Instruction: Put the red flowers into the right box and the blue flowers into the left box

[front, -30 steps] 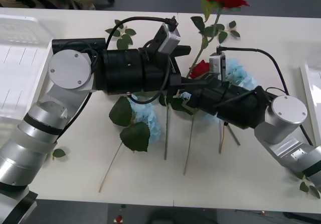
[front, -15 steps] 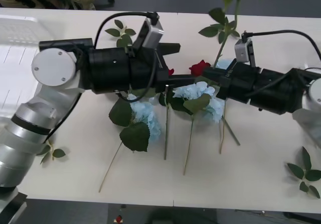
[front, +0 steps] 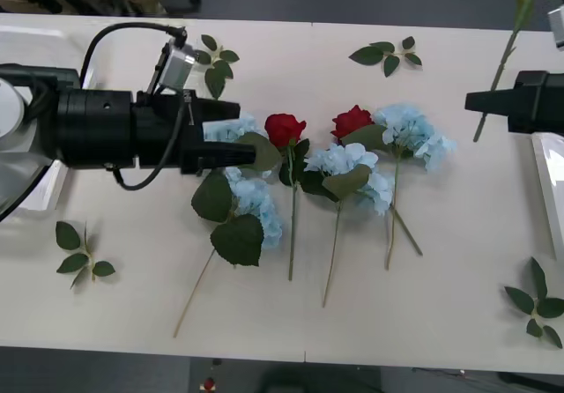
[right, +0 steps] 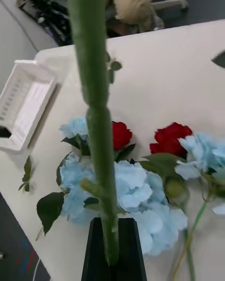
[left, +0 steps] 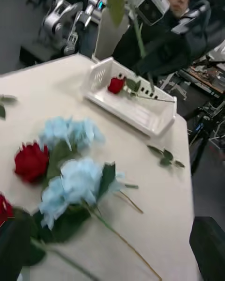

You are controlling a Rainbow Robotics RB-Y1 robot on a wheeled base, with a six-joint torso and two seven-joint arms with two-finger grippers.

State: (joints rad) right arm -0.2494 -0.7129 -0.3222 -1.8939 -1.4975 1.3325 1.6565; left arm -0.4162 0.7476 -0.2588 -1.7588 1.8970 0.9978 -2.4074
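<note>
Two red flowers [front: 284, 129] [front: 352, 122] lie mid-table among several blue flowers [front: 357, 168], stems toward me. My left gripper [front: 236, 131] is open high above the leftmost blue cluster [front: 225, 130], which shows between its black fingers from above. At the right edge my right gripper [front: 480, 102] is shut on a rose's green stem [front: 504, 54], whose bloom is out of view. The stem [right: 96, 122] rises from between the fingers [right: 93, 257]. The right box [left: 140, 114] holds one red rose [left: 116, 85]. The left box [right: 23, 103] stands at the table's left end.
Loose leaf sprigs lie at the back [front: 216, 58] [front: 388, 55], front left [front: 79, 252] and front right [front: 538, 305]. The right box's rim [front: 546, 177] shows at the right edge, the left box [front: 31, 54] at the far left. A person sits beyond the right box.
Both arms have drawn apart from over the flowers. The left arm pulled back to the left. The right arm swung right with the rose stem, carrying the bloom out of view.
</note>
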